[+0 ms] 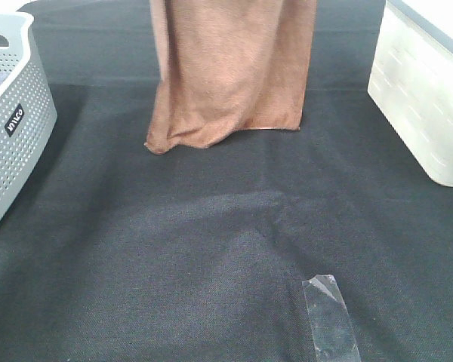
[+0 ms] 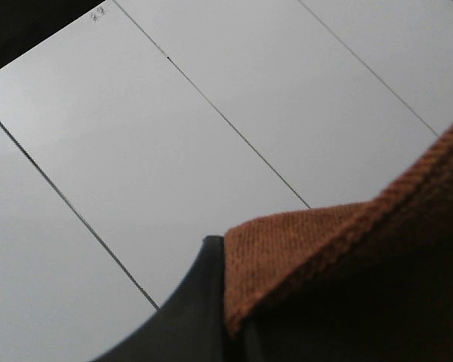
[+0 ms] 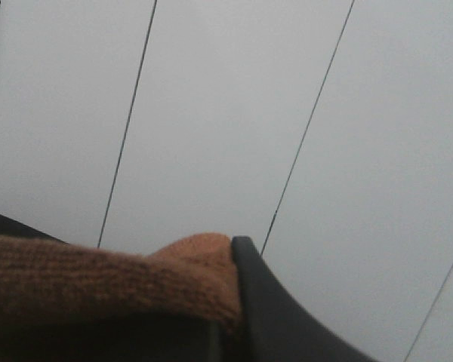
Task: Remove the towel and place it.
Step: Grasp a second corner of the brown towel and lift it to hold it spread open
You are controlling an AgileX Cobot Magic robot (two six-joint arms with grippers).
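Observation:
The brown towel (image 1: 230, 72) hangs down from above the top of the exterior high view, its lower hem resting on the black table cloth (image 1: 211, 249) at the far middle. Neither arm shows in that view. In the left wrist view my left gripper (image 2: 225, 320) is shut on a hemmed edge of the towel (image 2: 340, 256), with one dark finger (image 2: 192, 302) visible against a white panelled surface. The right wrist view has my right gripper (image 3: 226, 324) shut on another part of the towel (image 3: 98, 279), beside its dark finger (image 3: 272, 309).
A grey perforated basket (image 1: 11, 121) stands at the left edge. At the far right is a white bin (image 1: 426, 98). A strip of clear tape (image 1: 328, 317) lies on the cloth near the front.

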